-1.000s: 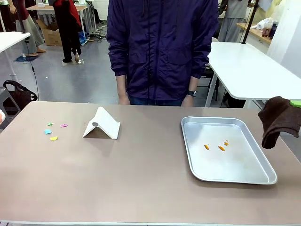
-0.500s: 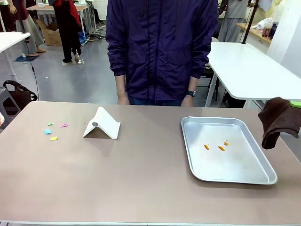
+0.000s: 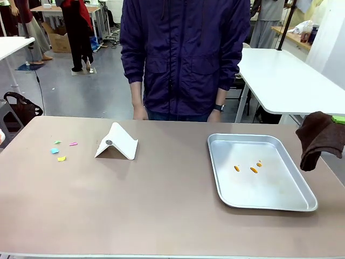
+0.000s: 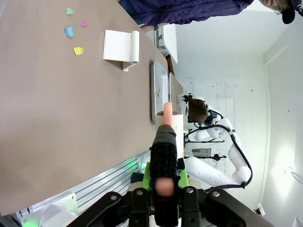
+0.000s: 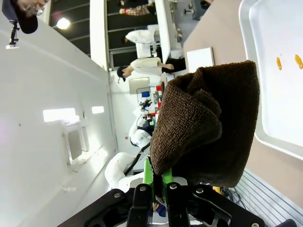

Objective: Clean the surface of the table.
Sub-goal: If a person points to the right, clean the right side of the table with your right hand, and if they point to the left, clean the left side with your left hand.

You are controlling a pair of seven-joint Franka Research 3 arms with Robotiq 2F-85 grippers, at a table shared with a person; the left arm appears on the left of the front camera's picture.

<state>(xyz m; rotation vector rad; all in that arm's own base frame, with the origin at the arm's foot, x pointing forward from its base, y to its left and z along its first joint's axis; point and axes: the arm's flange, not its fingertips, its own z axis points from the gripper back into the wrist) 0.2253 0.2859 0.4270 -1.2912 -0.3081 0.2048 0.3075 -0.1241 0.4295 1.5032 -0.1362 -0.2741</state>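
front view, and the table (image 3: 161, 210) runs wide across the foreground, paper scraps (image 3: 61, 158) far left, a silver tray (image 3: 302, 204) on the right. left wrist view: left fingers (image 4: 164, 177) pinched on a black fuzzy brush (image 4: 164, 153). right wrist view: right fingers (image 5: 156, 182) clamped on a brown cloth (image 5: 208, 123), up by the table's right edge.

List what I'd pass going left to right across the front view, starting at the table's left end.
Paper scraps → white folded stand → tray → brown cloth, hanging at the right edge.
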